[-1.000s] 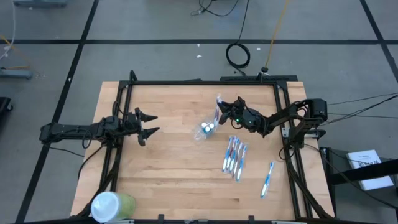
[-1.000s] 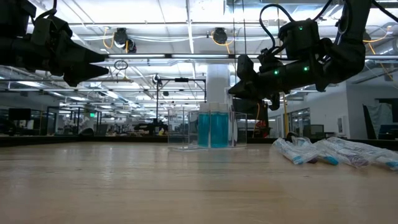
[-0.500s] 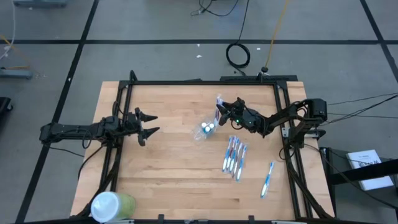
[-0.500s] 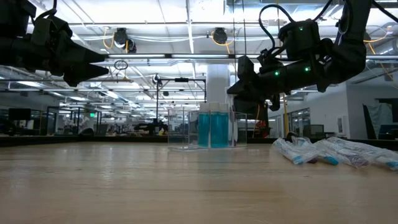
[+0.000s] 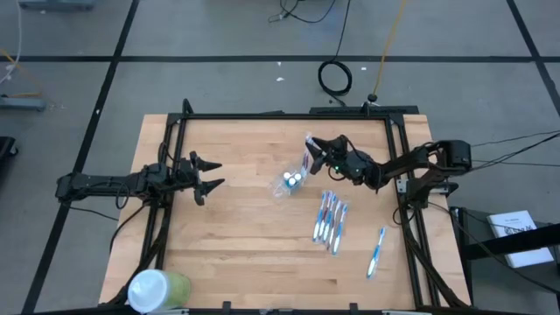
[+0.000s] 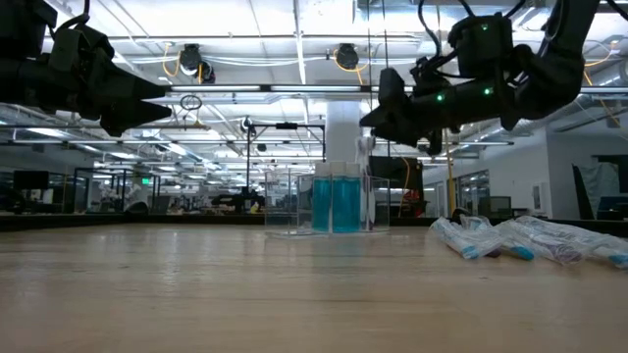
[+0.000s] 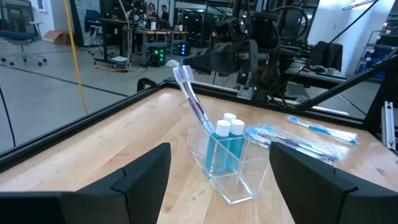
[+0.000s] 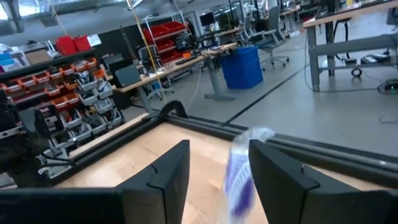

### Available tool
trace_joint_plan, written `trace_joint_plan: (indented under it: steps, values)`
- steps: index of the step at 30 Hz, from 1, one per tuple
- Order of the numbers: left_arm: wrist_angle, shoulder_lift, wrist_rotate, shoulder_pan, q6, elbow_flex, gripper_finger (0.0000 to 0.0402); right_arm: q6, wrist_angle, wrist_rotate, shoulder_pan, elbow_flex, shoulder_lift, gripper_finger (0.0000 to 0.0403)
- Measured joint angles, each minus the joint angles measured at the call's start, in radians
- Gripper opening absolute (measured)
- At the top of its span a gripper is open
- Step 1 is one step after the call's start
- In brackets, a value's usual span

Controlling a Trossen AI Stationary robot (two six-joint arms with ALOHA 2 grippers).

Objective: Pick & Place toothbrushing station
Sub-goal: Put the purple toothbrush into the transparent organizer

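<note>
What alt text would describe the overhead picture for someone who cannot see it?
Seen from above, the right gripper hangs with open fingers over a toothbrush standing in a clear cup mid-table. More toothbrushes lie nearby. The left gripper waits open on the left side, and a green cup sits at the near left corner.

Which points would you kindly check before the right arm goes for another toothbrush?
1. Placed toothbrush stands in the clear cup, leaning on its rim: ok.
2. Right gripper has let go of it: ok; its fingers stand apart on either side of the brush head in the right wrist view.
3. Cup upright on the table, two tubes inside: ok.
4. Loose toothbrushes lie in a group near the right arm, one single toothbrush farther out: ok.
5. Left gripper open, waiting at the table's left, apart from the cup: ok.
6. Third tube: cannot tell.
</note>
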Motion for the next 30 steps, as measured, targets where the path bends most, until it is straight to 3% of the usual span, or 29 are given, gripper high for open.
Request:
trace_joint_plan:
  steps: [12, 19, 30]
  values:
    - [0.0, 0.0, 0.0, 0.0, 0.0, 0.0, 0.0283, -0.083, -0.109, 0.001, 0.017, 0.0, -0.137, 0.016]
    - [0.0, 0.0, 0.0, 0.0, 0.0, 0.0, 0.0283, -0.175, -0.124, -0.013, 0.088, 0.0, -0.195, 0.016]
    - [0.0, 0.0, 0.0, 0.0, 0.0, 0.0, 0.0283, -0.168, -0.091, -0.411, 0.23, 0.0, -0.247, 0.016]
